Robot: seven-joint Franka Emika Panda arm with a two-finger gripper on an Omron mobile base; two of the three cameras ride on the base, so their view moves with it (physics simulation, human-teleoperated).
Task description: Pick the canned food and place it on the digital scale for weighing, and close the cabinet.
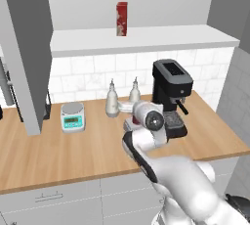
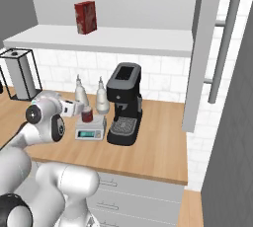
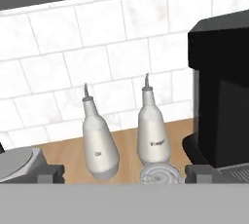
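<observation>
The small dark red canned food (image 2: 87, 116) stands upright between my fingers, in line with the digital scale (image 2: 90, 131) from the right base view. In the hand view its silvery top (image 3: 159, 174) sits close to the right fingertip (image 3: 200, 172), with a wide gap to the left one. My gripper (image 2: 81, 110) is open and level, pointing at the tiled wall. In the left base view the light-grey scale (image 1: 72, 116), teal display in front, carries nothing and lies left of the arm. The grey cabinet doors (image 1: 27, 48) (image 2: 197, 58) hang open.
Two white bottles (image 3: 99, 150) (image 3: 151, 138) stand just behind the can. A black coffee machine (image 1: 171, 89) is to their right. A red carton (image 1: 121, 18) stands on the cabinet shelf. A paper-towel holder (image 2: 20, 75) stands far left. Drawers (image 1: 49, 197) run under the counter.
</observation>
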